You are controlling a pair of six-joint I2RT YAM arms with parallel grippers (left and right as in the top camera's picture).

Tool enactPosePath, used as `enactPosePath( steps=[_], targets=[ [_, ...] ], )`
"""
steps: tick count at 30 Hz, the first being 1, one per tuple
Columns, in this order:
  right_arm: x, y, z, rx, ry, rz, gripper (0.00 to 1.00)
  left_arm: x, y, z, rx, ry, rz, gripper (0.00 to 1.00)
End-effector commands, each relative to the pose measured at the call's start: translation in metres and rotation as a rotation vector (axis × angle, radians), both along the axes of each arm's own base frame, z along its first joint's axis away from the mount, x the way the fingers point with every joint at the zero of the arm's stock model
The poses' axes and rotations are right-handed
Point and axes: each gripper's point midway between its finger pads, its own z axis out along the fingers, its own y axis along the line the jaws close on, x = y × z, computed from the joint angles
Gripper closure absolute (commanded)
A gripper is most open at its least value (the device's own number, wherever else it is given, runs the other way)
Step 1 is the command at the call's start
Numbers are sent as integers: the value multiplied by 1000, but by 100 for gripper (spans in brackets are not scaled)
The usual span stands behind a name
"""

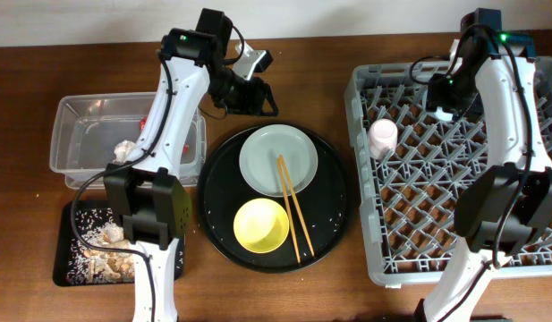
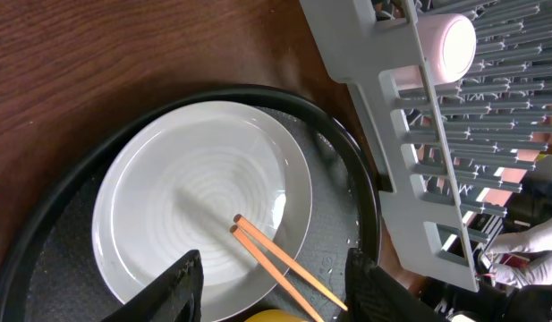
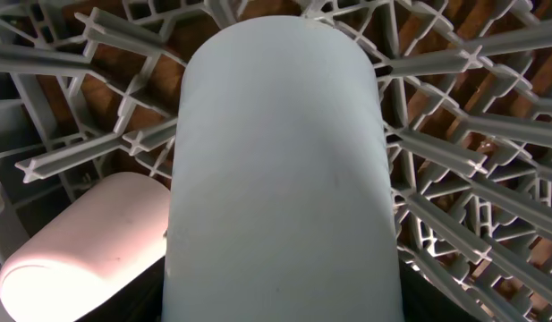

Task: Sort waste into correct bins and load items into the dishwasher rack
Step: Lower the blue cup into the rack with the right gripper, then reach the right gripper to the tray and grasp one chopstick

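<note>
My right gripper point(image 1: 441, 100) is shut on the small blue cup point(image 3: 280, 170), which fills the right wrist view and hangs over the back left of the grey dishwasher rack point(image 1: 526, 259). The pink cup point(image 1: 383, 136) lies in the rack beside it and also shows in the right wrist view point(image 3: 79, 250). My left gripper point(image 1: 250, 92) is open and empty above the far edge of the grey-green plate point(image 1: 268, 154). Two chopsticks point(image 1: 293, 210) lie with one end on the plate and run down beside the yellow bowl point(image 1: 258, 225). In the left wrist view my fingers point(image 2: 276, 291) straddle the plate point(image 2: 168, 206) and the chopsticks point(image 2: 284, 264).
The plate and bowl sit on a large round black tray point(image 1: 334, 224). The clear tub point(image 1: 79, 112) at the left holds a white tissue point(image 1: 125, 150) and a red wrapper point(image 1: 146, 118). The small black tray point(image 1: 65, 268) holds food scraps point(image 1: 106, 255).
</note>
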Motion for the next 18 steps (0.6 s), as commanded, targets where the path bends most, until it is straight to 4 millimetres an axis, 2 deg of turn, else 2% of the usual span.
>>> enactPosePath(
  steps=[1, 9, 14, 17, 18],
  targets=[
    [3, -2, -5, 1, 5, -11, 43, 4, 1, 7, -2, -29, 0, 50],
    [3, -2, -10, 2, 8, -11, 43, 3, 1, 7, -2, -28, 0, 50],
    [3, 2, -21, 26, 14, -6, 43, 3, 1, 7, -2, -27, 0, 50],
    [2, 2, -21, 26, 18, -7, 30, 3, 1, 7, -2, -28, 0, 50],
    [2, 2, -21, 26, 18, -7, 22, 3, 1, 7, -2, -28, 0, 50]
  ],
)
